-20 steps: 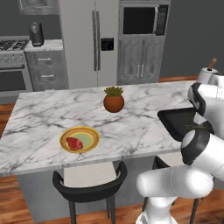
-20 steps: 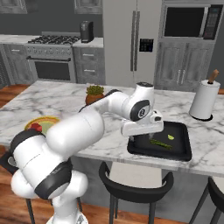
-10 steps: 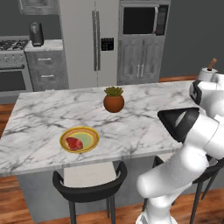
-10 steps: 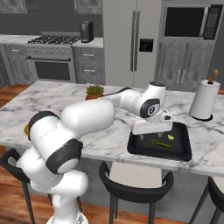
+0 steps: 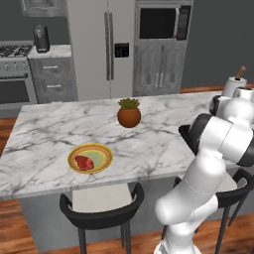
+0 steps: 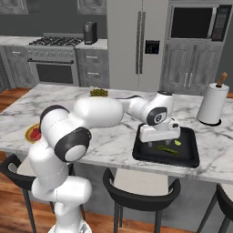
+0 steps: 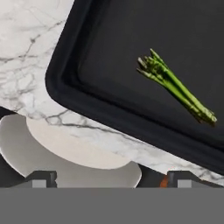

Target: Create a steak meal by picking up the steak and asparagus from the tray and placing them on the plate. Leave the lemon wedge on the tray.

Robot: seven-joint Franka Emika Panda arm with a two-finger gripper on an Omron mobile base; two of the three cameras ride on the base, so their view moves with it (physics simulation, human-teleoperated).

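The red steak (image 5: 83,162) lies on the yellow-rimmed plate (image 5: 102,150) at the counter's left front; the plate (image 6: 30,132) is half hidden behind my arm in the right base view. The black tray (image 6: 164,160) sits at the right end, holding the dark green asparagus (image 6: 167,149) and the small yellow-green lemon wedge (image 6: 177,143). My gripper (image 6: 157,141) hovers over the tray's left part, open and holding nothing. In the hand view the asparagus (image 7: 177,87) lies diagonally inside the tray (image 7: 65,83), up and right of my gripper (image 7: 112,179).
A brown pot with a green plant (image 5: 129,114) stands mid-counter. A paper towel roll (image 6: 211,102) stands behind the tray to the right. A stool seat (image 7: 65,153) lies below the counter's front edge, just beside the tray's corner.
My arm has swung right and the hand has come a little lower over the tray's left part. Steak, asparagus and lemon wedge have stayed where they were.
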